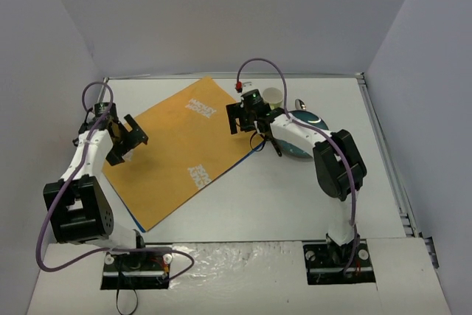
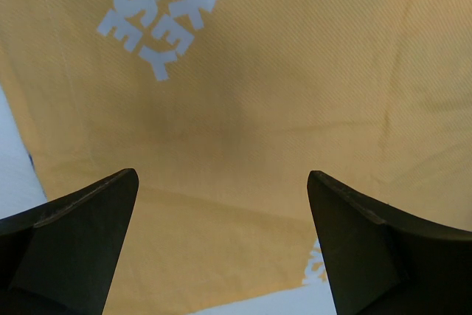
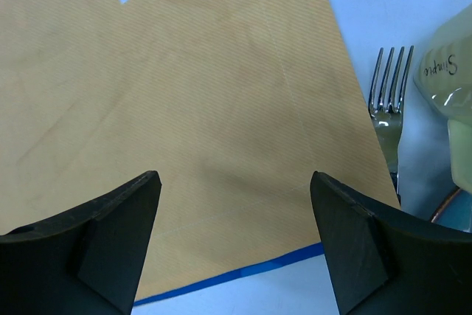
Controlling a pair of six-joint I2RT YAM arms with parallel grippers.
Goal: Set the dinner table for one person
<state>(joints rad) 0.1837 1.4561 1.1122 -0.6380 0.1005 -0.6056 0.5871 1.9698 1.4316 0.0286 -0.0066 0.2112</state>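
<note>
- Dinner table (image 1: 280, 197) is lying beneath both claws as a broad white top. We are judging the setting to be at an early step, with the orange placemat (image 1: 177, 145) spread askew and nothing on it.
- We are finding the left claw (image 2: 221, 182) gaping wide and carrying nothing, hovering over the placemat's left portion.
- We are finding the right claw (image 3: 234, 182) likewise spread wide and empty, hanging above the placemat's blue-bordered edge.
- We are noting a fork (image 3: 389, 101) lying on the table just right of the right claw, beside the placemat edge. A pale cup (image 3: 442, 71) and a teal plate (image 1: 310, 127) are sitting further right.
- We are judging the next move to be fetching the plate, or squaring the placemat first. For the plate, the right claw is needing to shift rightward and descend.
- We are flagging crowding: fork, cup and plate are lying close together, and we cannot tell whether cup and plate are touching. The right arm is hiding part of the plate from above.
</note>
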